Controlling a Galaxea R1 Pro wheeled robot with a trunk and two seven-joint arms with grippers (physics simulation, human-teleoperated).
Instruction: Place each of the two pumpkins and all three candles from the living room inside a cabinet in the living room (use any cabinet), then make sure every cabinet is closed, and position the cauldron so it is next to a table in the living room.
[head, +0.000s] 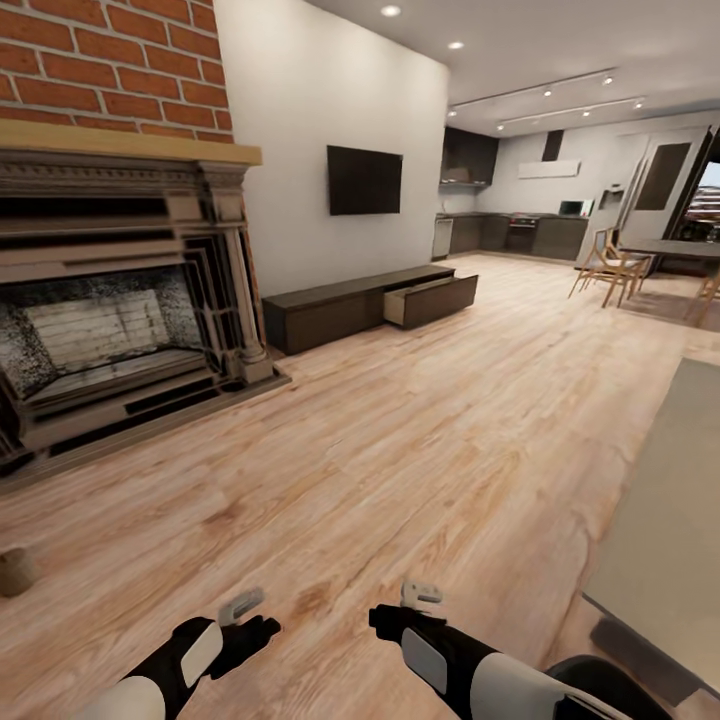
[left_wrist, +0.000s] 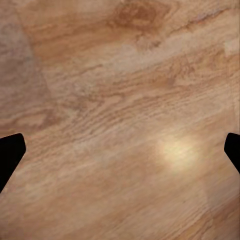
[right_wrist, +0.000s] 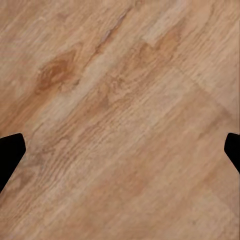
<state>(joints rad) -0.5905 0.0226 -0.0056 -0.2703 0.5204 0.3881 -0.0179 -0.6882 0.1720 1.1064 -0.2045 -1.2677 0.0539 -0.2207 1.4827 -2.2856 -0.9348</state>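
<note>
One candle (head: 16, 571), one cabinet (head: 365, 305), one open drawer (head: 432, 299), two grippers

A brick fireplace (head: 110, 330) with a pale wooden mantel (head: 120, 142) and dark carved surround stands against the wall on the left; a flat black television (head: 365, 180) hangs on the white wall (head: 300, 110) further along; light wooden floor (head: 400, 440) runs the length of the room; far back sit dark kitchen cupboards (head: 520, 235), and to the right some wooden chairs (head: 608, 265); small ceiling lights (head: 390, 11) glow overhead.
</note>
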